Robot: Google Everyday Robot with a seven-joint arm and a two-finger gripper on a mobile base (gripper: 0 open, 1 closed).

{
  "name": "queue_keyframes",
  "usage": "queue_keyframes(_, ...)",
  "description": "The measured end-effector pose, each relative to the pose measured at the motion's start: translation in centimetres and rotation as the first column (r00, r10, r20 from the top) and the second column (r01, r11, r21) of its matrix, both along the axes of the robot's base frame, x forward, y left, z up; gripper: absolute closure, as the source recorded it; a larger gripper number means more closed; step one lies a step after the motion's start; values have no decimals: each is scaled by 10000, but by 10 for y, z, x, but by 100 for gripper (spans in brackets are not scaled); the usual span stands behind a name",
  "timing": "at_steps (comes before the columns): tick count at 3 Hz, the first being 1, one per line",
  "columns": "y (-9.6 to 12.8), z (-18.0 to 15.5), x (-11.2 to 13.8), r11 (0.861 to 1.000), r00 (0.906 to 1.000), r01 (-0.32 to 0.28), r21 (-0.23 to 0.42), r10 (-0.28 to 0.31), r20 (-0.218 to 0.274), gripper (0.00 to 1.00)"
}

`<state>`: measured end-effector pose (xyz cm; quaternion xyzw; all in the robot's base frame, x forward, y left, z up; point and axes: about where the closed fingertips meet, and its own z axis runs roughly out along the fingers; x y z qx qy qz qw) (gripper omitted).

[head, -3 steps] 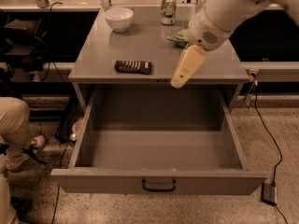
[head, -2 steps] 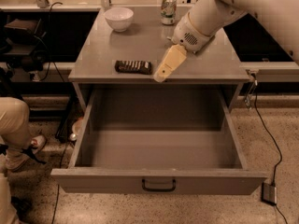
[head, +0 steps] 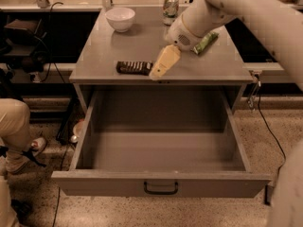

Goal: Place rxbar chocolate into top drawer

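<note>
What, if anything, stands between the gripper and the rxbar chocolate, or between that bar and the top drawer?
Nothing visible does. The gripper is beside one end of the rxbar chocolate on the cabinet top, with no object between them. The top drawer stands pulled open directly below the cabinet's front edge, its way in unblocked.

Warm, yellowish overhead light falls evenly across the flat grey cabinet top (head: 142, 48), where the cream two-finger gripper (head: 155, 74) hangs over its front edge. A small white bowl (head: 120, 18) at the cabinet top's rear throws a soft shadow. Below the cabinet top, the wide grey metal top drawer (head: 161, 176) is dimmer toward its back wall, and recesses either side are near-black.
</note>
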<state>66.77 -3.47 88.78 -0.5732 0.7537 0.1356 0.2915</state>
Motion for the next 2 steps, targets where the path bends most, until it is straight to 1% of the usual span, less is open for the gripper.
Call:
queue_keyframes(1,13,-9,27,9994,9990,-309,165,304,318,0)
queue_keyframes(2,41,-25,56,9981,9969,-557,258,542,566,0)
